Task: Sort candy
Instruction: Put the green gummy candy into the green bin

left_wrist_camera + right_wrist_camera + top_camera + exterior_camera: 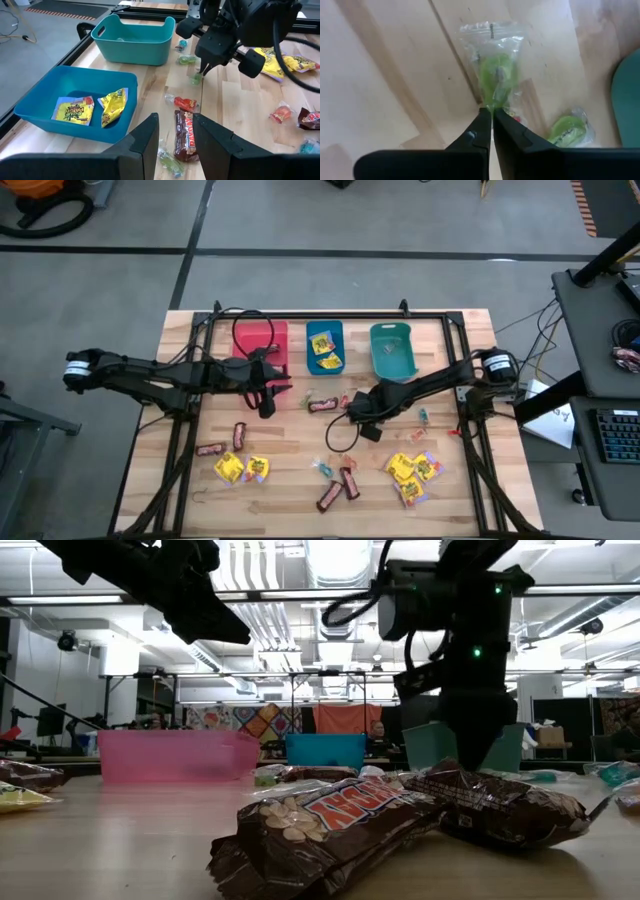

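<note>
Right gripper (491, 116) down at the table (290, 450) near mid-board, just in front of the gap between blue bin (324, 347) and teal bin (392, 350); fingers pinched together on the twisted end of a green candy (495, 70) in clear wrapper, wrapper flat on the wood. Second green candy (570, 129) just beside it, nearer the teal bin. Left gripper (175, 131) hovering in front of the red bin (259, 340), fingers parted partway, nothing between them; brown bar (184, 135) on the table directly beyond its tips, with a small red-wrapped piece (185, 103) touching the bar's far end. Two yellow packets (92, 108) already in the blue bin. Elsewhere on the table: more yellow packets in clusters at front left (241, 469) and front right (411, 471), brown bars (338, 488) near the front centre and at left (239, 435), tiny twist-wrapped pieces scattered between.
</note>
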